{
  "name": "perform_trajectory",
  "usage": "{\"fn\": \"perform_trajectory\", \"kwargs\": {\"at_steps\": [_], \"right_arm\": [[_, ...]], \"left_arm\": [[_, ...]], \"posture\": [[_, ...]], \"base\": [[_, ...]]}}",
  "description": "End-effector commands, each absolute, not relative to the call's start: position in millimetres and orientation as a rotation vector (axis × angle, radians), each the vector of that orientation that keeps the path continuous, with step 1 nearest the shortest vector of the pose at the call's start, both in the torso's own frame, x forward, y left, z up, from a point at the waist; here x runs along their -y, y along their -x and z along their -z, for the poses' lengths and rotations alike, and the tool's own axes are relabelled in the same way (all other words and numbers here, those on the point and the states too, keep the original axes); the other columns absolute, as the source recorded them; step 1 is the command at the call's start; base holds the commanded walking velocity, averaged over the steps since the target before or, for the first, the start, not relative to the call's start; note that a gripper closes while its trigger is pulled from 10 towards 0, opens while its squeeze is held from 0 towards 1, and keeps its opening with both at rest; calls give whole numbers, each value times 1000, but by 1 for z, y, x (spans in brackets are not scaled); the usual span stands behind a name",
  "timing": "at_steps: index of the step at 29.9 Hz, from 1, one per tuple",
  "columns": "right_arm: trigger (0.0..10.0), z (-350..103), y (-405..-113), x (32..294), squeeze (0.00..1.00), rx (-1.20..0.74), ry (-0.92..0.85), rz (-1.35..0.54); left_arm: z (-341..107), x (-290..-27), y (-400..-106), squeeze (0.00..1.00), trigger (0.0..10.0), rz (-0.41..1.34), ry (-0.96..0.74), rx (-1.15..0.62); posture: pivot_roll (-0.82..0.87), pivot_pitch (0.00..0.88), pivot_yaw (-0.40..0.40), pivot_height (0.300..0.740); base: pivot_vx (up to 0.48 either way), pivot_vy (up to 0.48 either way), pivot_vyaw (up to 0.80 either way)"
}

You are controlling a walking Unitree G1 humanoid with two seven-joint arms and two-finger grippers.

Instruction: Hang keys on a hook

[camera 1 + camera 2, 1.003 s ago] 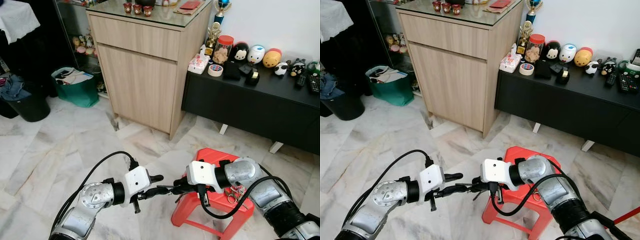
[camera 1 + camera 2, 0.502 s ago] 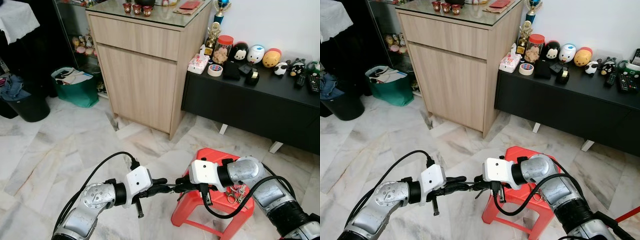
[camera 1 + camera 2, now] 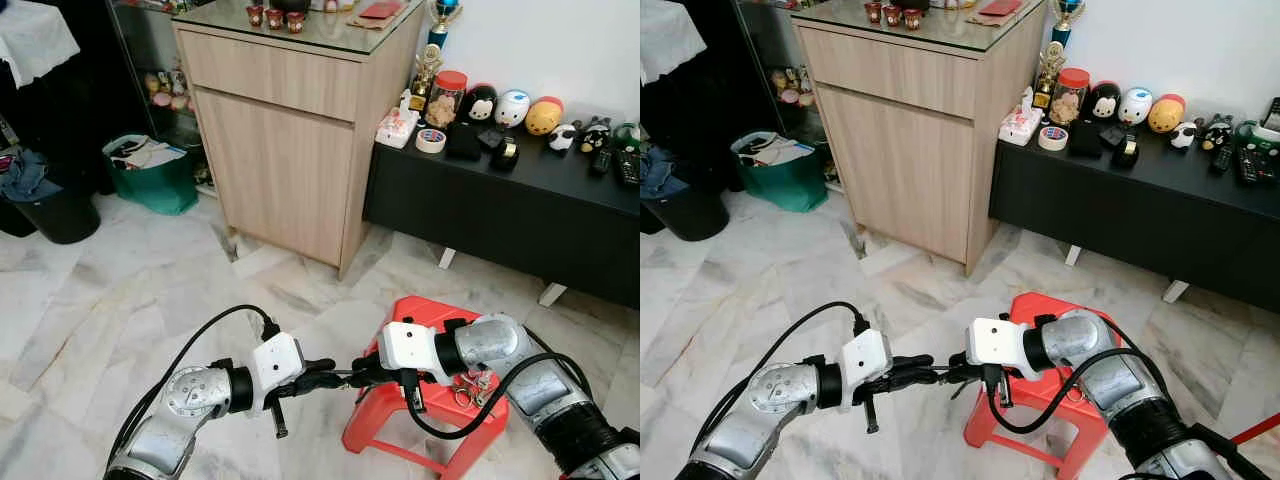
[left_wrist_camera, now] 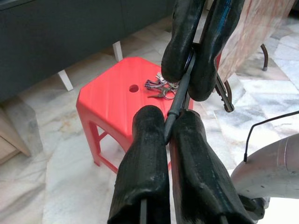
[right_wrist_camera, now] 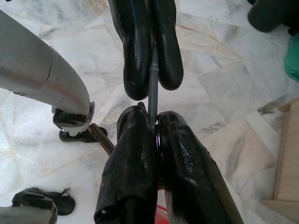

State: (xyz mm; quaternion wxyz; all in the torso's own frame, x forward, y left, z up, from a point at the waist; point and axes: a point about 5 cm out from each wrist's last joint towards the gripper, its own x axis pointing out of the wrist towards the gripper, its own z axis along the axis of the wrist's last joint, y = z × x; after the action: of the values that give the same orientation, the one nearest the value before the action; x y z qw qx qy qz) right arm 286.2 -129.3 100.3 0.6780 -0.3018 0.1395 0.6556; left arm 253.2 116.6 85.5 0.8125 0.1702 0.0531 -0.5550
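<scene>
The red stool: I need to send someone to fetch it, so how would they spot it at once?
Start at the tall wooden cabinet beside the long black bench. On the marble floor in front of them, near the robot's right arm, stands the red stool. It is the only bright red plastic piece there, with a small hole in its seat and a bunch of keys lying on top.

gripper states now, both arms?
Left gripper: shut on the thin dark rod.
Right gripper: shut on the same rod's other end, with a key hanging below it.
</scene>
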Motion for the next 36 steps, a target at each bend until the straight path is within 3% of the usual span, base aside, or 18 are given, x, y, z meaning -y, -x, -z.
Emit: {"fn": "perform_trajectory", "kwargs": {"at_steps": [1, 2, 4, 6, 7, 23, 24, 25, 26, 28, 29, 30, 31, 36], "right_arm": [[10000, -85, -273, 126, 0, -382, 683, -1558], [10000, -85, -273, 126, 0, -382, 684, -1557], [10000, -85, -273, 126, 0, -384, 686, -1557], [10000, -85, -274, 127, 0, -387, 687, -1556], [10000, -85, -273, 127, 0, -389, 688, -1557], [10000, -84, -274, 126, 0, -391, 695, -1555], [10000, -84, -274, 126, 0, -391, 695, -1554], [10000, -84, -274, 126, 0, -391, 694, -1554], [10000, -84, -274, 126, 0, -391, 694, -1554], [10000, -84, -274, 126, 0, -390, 695, -1554], [10000, -84, -274, 126, 0, -390, 695, -1554], [10000, -84, -274, 126, 0, -389, 694, -1554], [10000, -84, -274, 126, 0, -389, 695, -1553], [10000, -83, -275, 126, 0, -393, 700, -1550]], "left_arm": [[-109, -117, -261, 525, 10000, 1138, -315, 11], [-110, -117, -261, 745, 10000, 1139, -312, 11], [-109, -117, -260, 647, 10000, 1154, -311, -1], [-109, -116, -259, 39, 10000, 1162, -310, -2], [-109, -116, -259, 0, 10000, 1162, -304, 0], [-108, -111, -251, 0, 10000, 1239, -328, -25], [-108, -111, -251, 537, 10000, 1239, -325, -26], [-108, -111, -251, 537, 10000, 1238, -322, -28], [-108, -111, -251, 1000, 10000, 1238, -321, -27], [-108, -111, -251, 1000, 10000, 1235, -324, -26], [-109, -111, -252, 655, 10000, 1234, -322, -26], [-109, -111, -251, 655, 10000, 1235, -319, -27], [-109, -111, -251, 0, 10000, 1238, -321, -26], [-107, -110, -247, 0, 10000, 1276, -315, -55]], "posture": [[91, 69, -33, 740], [91, 69, -33, 740], [92, 69, -33, 740], [91, 69, -32, 740], [90, 69, -33, 740], [93, 71, -32, 740], [93, 71, -32, 740], [93, 71, -32, 740], [93, 71, -32, 740], [93, 71, -32, 740], [92, 71, -31, 740], [92, 71, -31, 740], [92, 71, -31, 740], [93, 71, -31, 740]], "base": [[0, 0, 0], [0, 0, 0], [0, 0, 0], [0, 0, 0], [0, 0, 0], [0, 0, 0], [0, 0, 0], [0, 0, 0], [0, 0, 0], [0, 0, 0], [0, 0, 0], [0, 0, 0], [0, 0, 0], [0, 0, 0]]}}
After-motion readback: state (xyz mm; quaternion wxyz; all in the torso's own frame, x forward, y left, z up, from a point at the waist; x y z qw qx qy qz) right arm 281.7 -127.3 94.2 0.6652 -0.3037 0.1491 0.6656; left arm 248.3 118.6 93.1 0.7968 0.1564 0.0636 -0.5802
